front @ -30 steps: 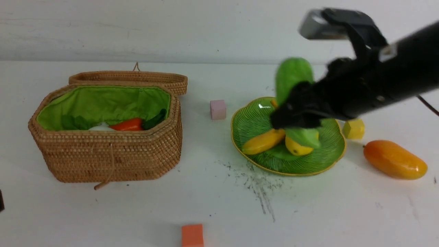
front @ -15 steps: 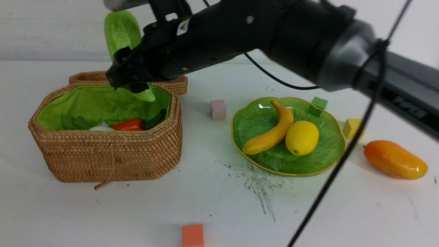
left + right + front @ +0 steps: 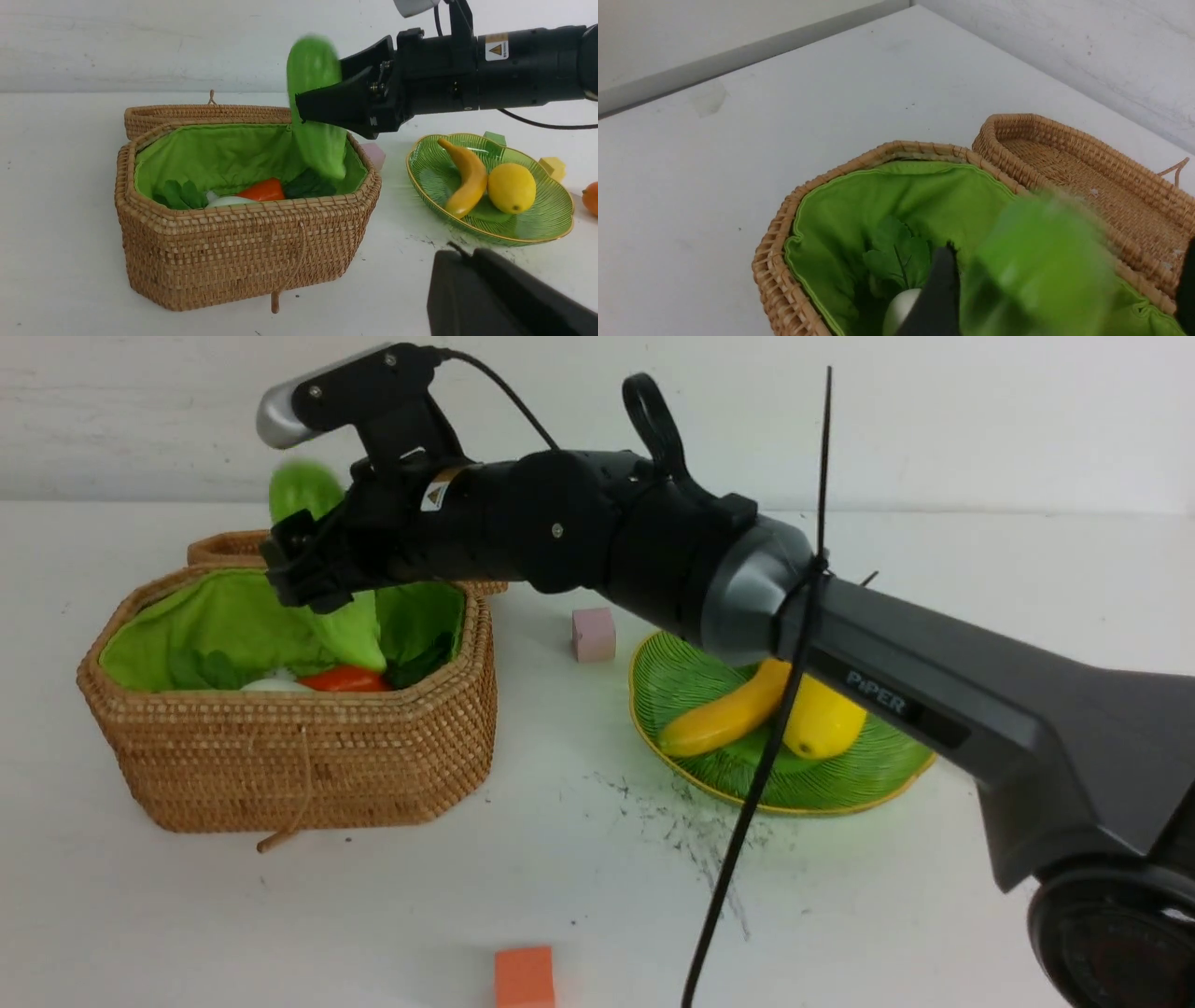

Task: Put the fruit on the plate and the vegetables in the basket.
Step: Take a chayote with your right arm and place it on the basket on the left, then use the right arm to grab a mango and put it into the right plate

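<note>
Green gourd [image 3: 329, 574] now lower, inside basket [image 3: 308, 756]

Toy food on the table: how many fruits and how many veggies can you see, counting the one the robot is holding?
Fruits: 3 (banana, lemon, mango)
Vegetables: 3 (gourd, carrot, radish)
Total: 6

Looks like a robotics lab/test bench: bare white table [image 3: 280, 915] w/ scuff marks, plain white wall behind, toy food props, small coloured cubes e.g. orange cube [image 3: 524, 976], exposed cabling on robot arm [image 3: 934, 700] marked PiPER.
</note>
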### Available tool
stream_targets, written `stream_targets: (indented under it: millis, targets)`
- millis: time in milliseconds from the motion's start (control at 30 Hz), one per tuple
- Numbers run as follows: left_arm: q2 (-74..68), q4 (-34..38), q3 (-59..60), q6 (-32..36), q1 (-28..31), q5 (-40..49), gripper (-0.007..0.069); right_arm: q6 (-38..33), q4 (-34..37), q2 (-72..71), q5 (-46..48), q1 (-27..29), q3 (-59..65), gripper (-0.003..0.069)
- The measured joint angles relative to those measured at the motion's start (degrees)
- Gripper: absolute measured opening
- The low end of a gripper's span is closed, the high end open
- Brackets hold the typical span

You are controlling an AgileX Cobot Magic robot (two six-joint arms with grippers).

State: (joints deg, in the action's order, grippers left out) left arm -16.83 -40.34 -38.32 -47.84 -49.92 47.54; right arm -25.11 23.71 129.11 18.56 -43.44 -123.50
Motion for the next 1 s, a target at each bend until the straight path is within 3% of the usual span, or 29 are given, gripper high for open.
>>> stream_targets:
  millis: [167,300,400,533,633,700,767,800,867,1000]
  targets:
    - [0.0,0.0,0.0,0.0,0.0,-0.32,0.0025,-0.05,0.0,-0.47,1.72,0.06,-0.05,0.0673]
    - [0.0,0.0,0.0,0.0,0.0,-1.43,0.0025,-0.05,-2.72,-3.98,11.15,0.15,-0.05,0.0594]
    - [0.0,0.55,0.0,0.0,0.0,-3.11,0.0025,1.27,-7.94,-9.66,22.74,0.15,-0.05,0.0472]
    - [0.0,3.44,0.0,1.69,0.0,-5.22,0.0025,5.68,-18.96,-17.08,40.38,0.38,-0.18,0.0246]
    - [0.0,9.71,0.0,6.55,0.0,-6.49,0.0025,9.16,-28.72,-21.72,51.04,1.56,-0.23,0.0053]
    - [0.0,16.44,0.0,12.28,0.0,-7.3,0.0025,12.5,-33.5,-24.22,52.74,3.62,1.0,-0.0006]
    - [0.0,23.22,0.0,17.6,0.0,-7.5,0.0025,14.64,-35.11,-26.31,53.09,6.51,3.27,-0.0017]
    - [0.0,23.22,0.0,17.6,0.0,-7.5,0.0025,14.64,-35.11,-26.31,53.09,6.51,3.27,-0.0017]
    - [0.0,32.12,0.0,24.87,0.0,-7.75,0.0025,16.88,-34.96,-29.73,53.09,12.63,8.88,-0.0017]
    - [0.0,39.62,0.0,33.42,0.0,-7.81,0.0028,18.25,-32.87,-34.54,52.95,24.28,19.4,-0.0015]
